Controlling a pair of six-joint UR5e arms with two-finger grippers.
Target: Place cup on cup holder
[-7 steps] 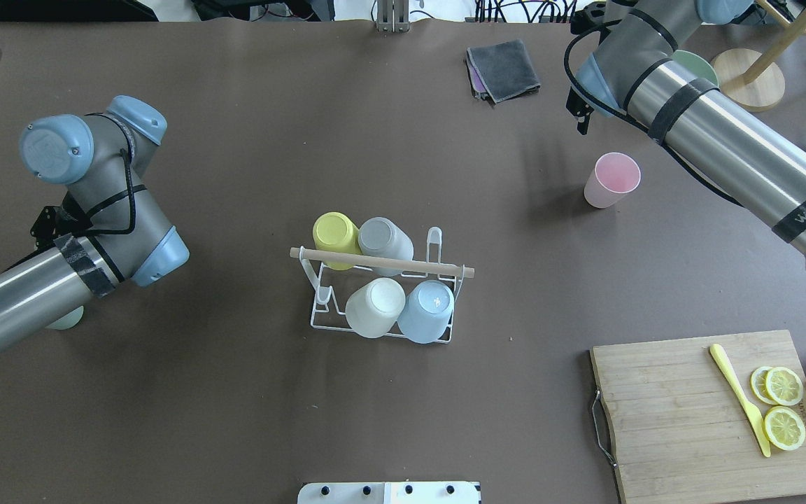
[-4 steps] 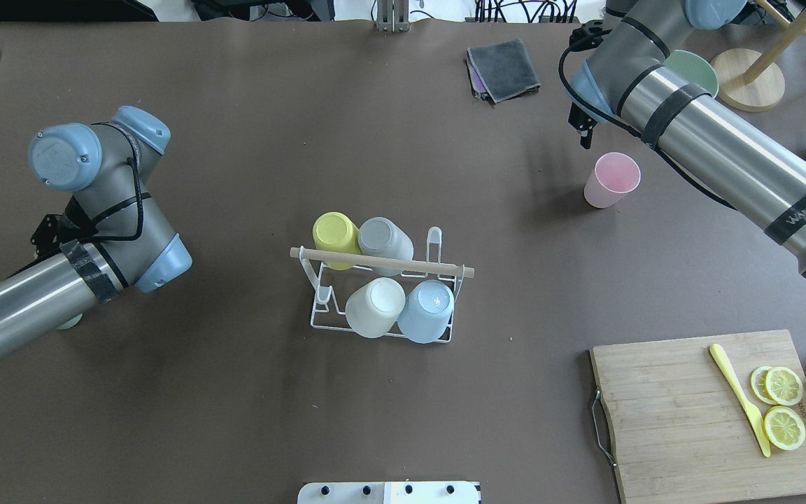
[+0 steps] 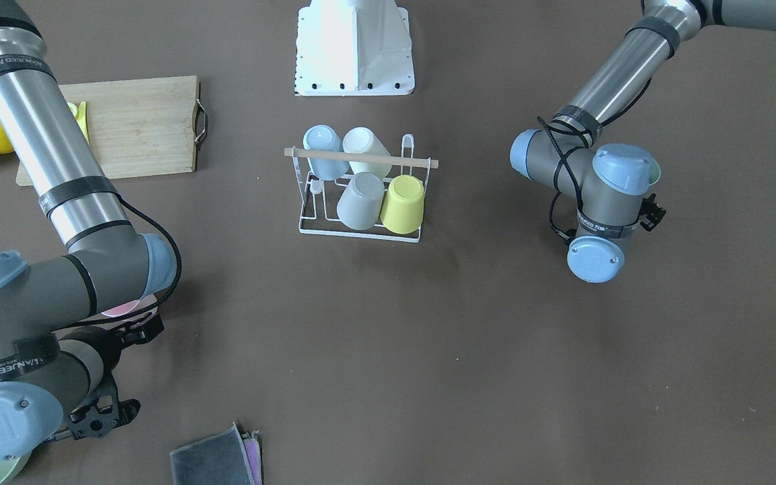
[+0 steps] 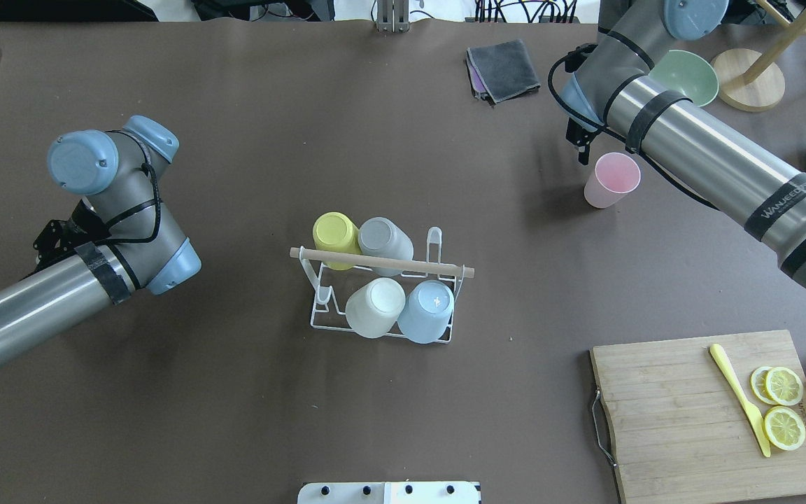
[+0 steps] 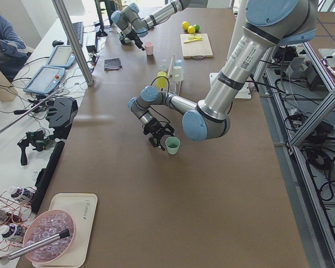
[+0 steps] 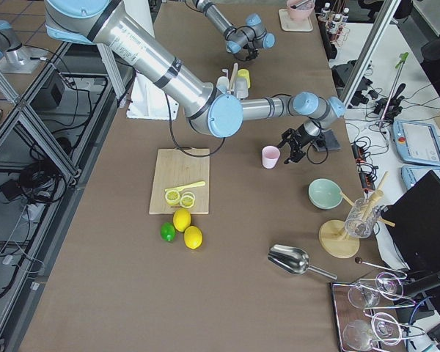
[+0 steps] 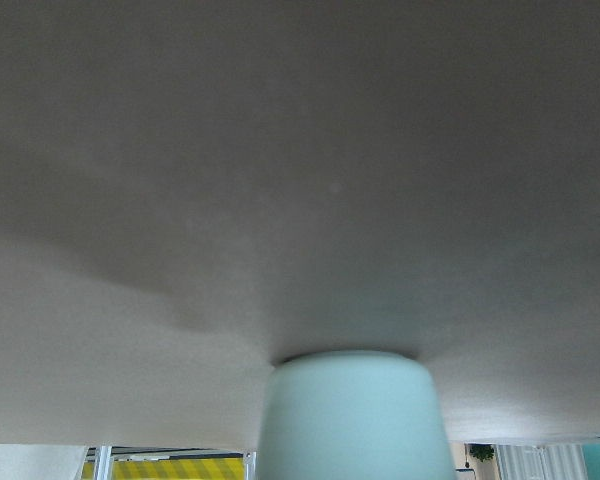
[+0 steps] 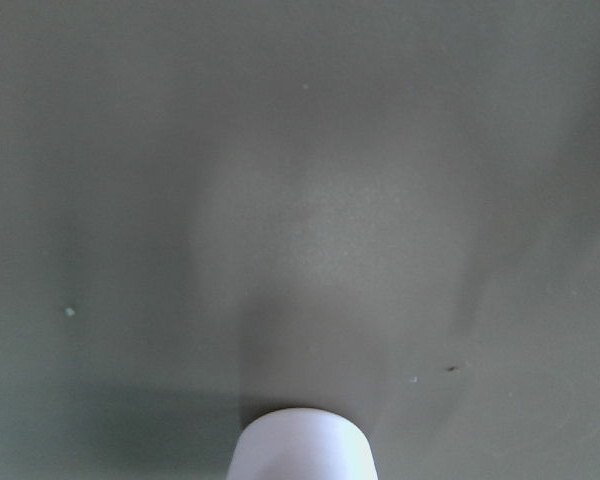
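Pale pink plastic cup [image 4: 611, 180] is standing upright at far right, well apart from the white wire cup holder [image 4: 382, 262]; the right gripper [image 4: 581, 147] is hovering just beside it, probably lining up a grasp, with its fingers open, though I cannot tell how wide.

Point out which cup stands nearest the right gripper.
The pink cup, upright on the table just beside the right gripper. Four others sit upside down on the cup holder; the mint cup is by the left gripper.
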